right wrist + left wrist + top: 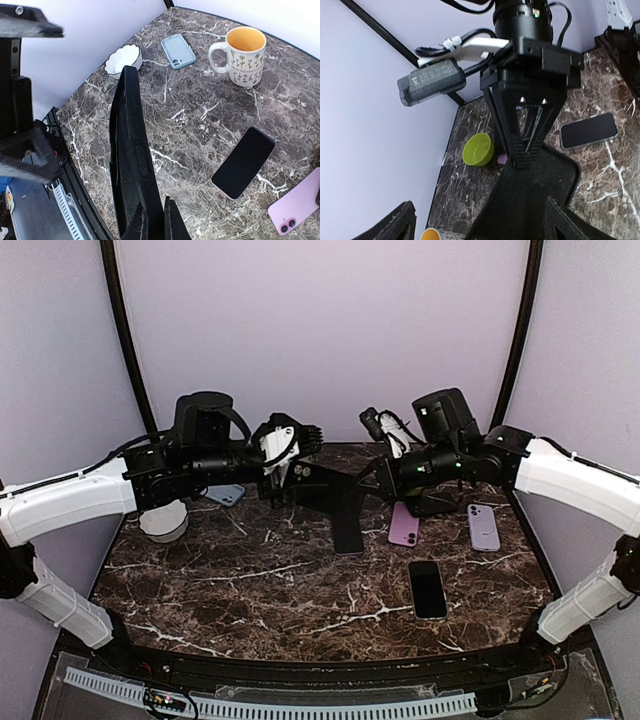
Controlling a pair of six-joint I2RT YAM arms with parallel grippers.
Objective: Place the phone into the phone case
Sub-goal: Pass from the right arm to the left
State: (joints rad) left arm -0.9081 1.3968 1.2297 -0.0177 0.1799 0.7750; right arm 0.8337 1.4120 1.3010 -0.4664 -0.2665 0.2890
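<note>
A black phone case hangs in the air between both arms above the table's middle. My right gripper is shut on its edge; in the right wrist view the fingers pinch the case's rim. My left gripper is open, its jaws wide apart short of the case, not touching it. A phone with a black screen lies face up on the table at the front right and also shows in the left wrist view.
A pink phone and a lavender phone lie face down under the right arm. A blue phone and a white bowl sit at the left. A flowered mug and a green bowl stand at the back.
</note>
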